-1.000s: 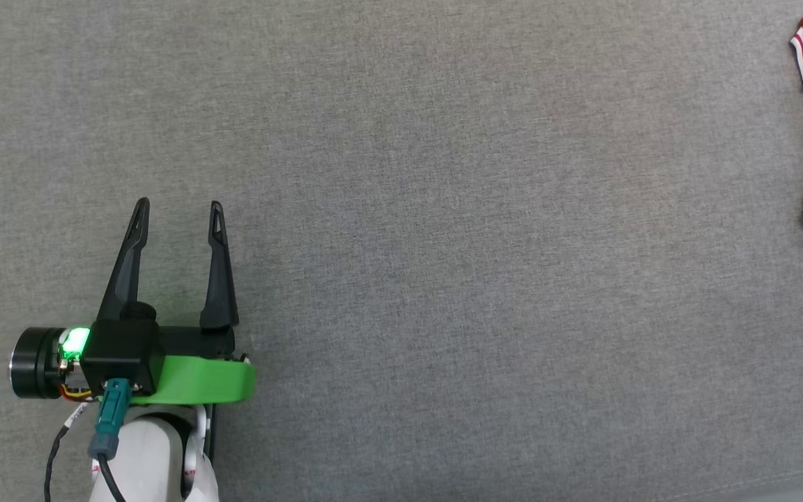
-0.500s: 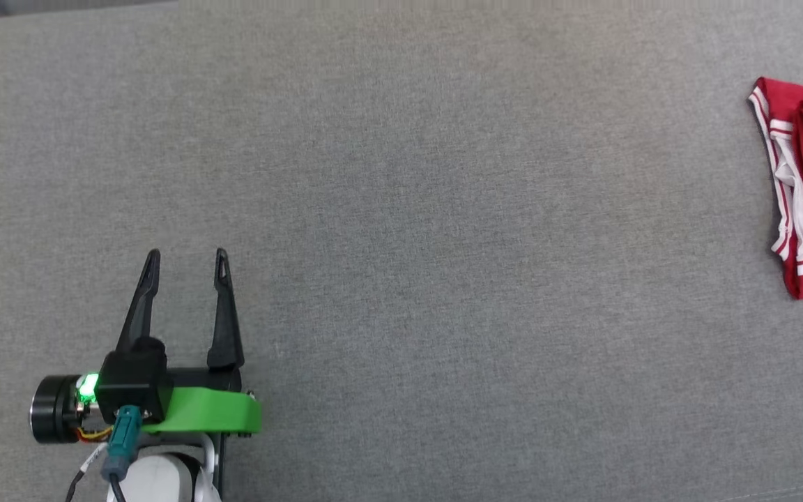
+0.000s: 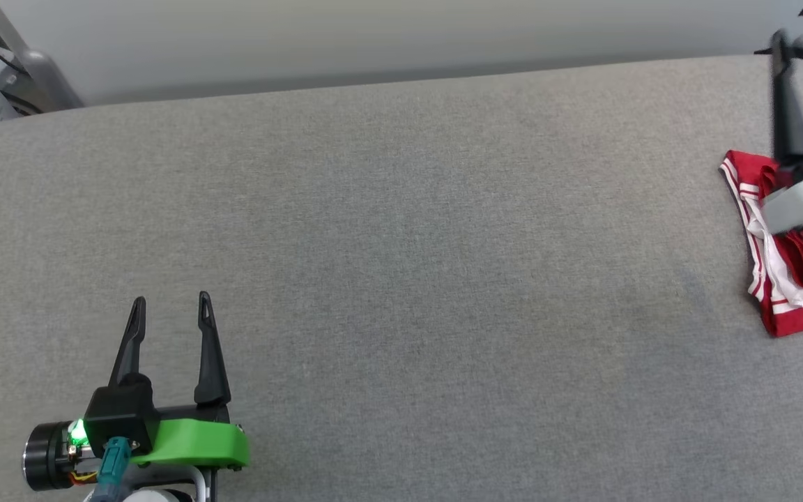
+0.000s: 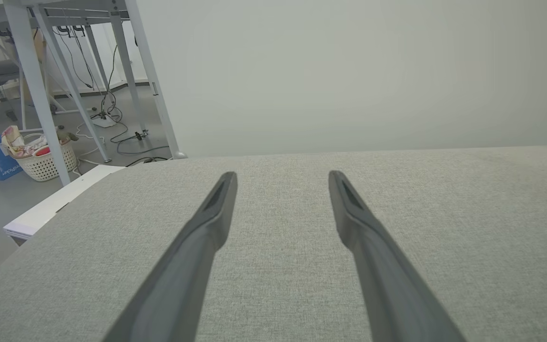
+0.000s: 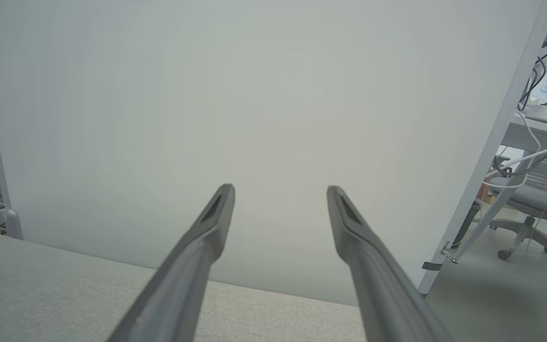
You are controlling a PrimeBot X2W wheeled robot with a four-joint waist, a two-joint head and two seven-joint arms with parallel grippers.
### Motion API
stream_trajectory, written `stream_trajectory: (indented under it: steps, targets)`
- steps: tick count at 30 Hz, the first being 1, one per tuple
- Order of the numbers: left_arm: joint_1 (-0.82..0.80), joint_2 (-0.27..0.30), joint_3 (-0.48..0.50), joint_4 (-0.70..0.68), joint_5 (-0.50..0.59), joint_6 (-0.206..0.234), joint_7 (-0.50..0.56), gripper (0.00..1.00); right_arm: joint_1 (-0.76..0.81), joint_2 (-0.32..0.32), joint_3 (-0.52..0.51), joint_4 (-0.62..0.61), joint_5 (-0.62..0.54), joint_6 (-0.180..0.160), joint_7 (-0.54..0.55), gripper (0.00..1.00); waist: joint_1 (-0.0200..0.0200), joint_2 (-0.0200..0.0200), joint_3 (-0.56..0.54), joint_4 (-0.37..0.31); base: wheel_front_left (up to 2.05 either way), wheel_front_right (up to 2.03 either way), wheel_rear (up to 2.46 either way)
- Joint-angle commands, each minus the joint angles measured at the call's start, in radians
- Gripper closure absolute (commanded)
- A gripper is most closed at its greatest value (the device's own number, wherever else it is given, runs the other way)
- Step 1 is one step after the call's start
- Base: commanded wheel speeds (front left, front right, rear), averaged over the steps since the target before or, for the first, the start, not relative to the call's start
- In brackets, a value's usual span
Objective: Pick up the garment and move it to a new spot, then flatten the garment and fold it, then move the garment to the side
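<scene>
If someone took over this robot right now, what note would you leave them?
Left gripper: open, empty, over the bare grey surface.
Right gripper: open, empty, raised at the surface's right end.
Garment: compact red-and-white bundle at that right end, not held.
Done: it looks folded and set aside.
To do: probably nothing; check the fold's neatness.

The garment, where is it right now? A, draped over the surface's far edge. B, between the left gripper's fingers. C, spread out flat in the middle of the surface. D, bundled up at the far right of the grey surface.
D: in the head view the garment lies in a compact bundle at the far right of the grey surface, well apart from the open, empty left gripper.
</scene>
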Motion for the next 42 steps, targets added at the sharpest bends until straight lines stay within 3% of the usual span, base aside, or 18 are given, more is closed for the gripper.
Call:
stream_trajectory:
  steps: [1, 7, 15, 29, 42]
  targets:
    - [0.014, -0.006, 0.004, -0.001, -0.009, 0.007, -0.006, 0.00, 0.049, 0.035, -0.005, -0.033, -0.013, -0.001, -0.004, 0.00, 0.0001, 0.0000, -0.036, 0.029, 0.00, 0.00, 0.00]
    - [0.021, -0.011, -0.005, 0.016, -0.007, -0.004, -0.006, 0.00, 0.204, 0.157, -0.005, -0.104, -0.023, -0.001, -0.005, 0.00, 0.0001, 0.0000, -0.070, 0.069, 0.00, 0.00, 0.00]
    - [0.034, -0.016, -0.023, 0.046, -0.005, -0.013, -0.006, 0.00, 0.399, 0.255, -0.024, -0.142, -0.045, -0.001, -0.005, 0.00, 0.0001, 0.0000, -0.110, 0.100, 0.00, 0.00, 0.00]
    - [0.076, -0.022, -0.046, 0.084, -0.029, -0.046, -0.006, 0.00, 0.661, 0.316, -0.097, -0.243, -0.067, -0.001, -0.005, 0.00, 0.0001, 0.0000, -0.158, 0.116, 0.00, 0.00, 0.00]
    - [0.090, -0.021, -0.043, 0.107, -0.036, -0.060, -0.006, 0.00, 0.714, 0.330, -0.106, -0.253, -0.073, -0.001, 0.003, 0.00, 0.0001, 0.0000, -0.172, 0.115, 0.00, 0.00, 0.00]
